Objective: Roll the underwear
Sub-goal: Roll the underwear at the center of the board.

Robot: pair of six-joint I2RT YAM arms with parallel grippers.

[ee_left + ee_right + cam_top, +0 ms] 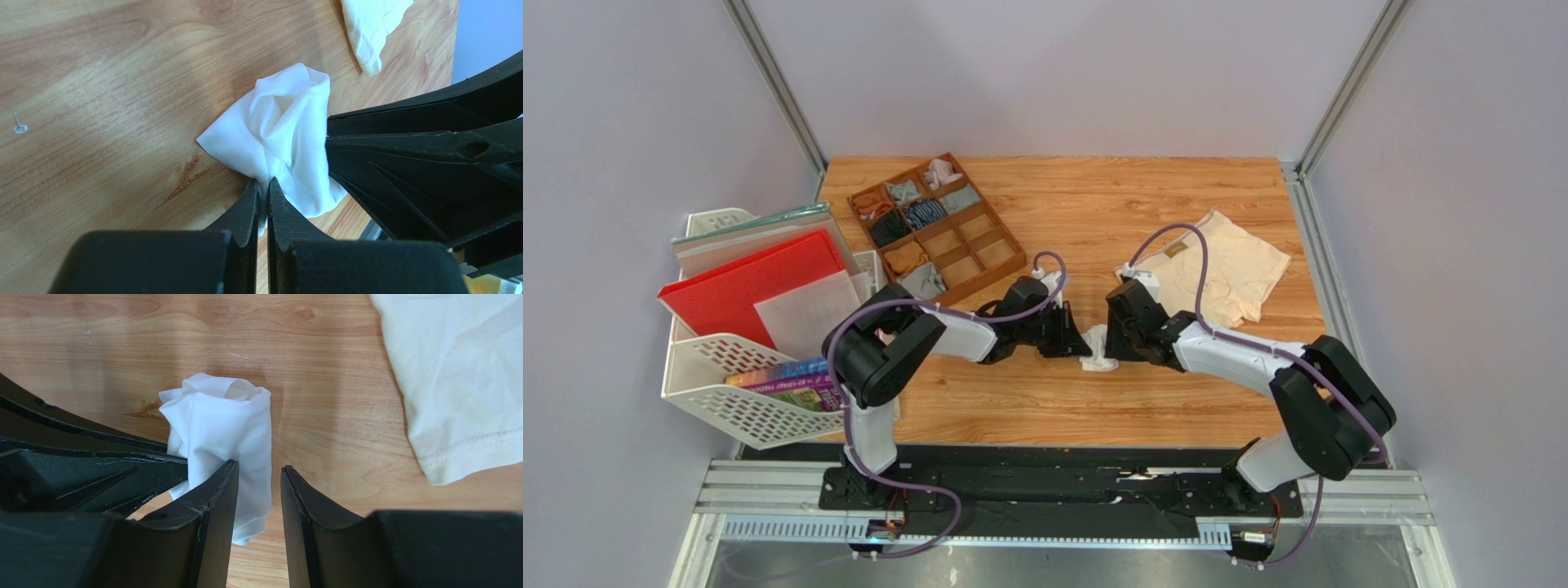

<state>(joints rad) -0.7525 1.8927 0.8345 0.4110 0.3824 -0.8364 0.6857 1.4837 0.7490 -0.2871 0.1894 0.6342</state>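
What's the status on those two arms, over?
Left gripper shut on the white underwear, bunched into a rough roll. Right gripper open, straddling its edge. Cream underwear flat, apart; nothing blocking.

Nothing was legible: print on the colourful books [787,381] at lower left and the tan label [1177,249] on the cream underwear [1241,276] were too small.

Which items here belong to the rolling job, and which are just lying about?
Job: white underwear, bunched into a loose roll; cream underwear, spread flat.
Lying about: wooden divider tray with rolled garments; white rack of folders.
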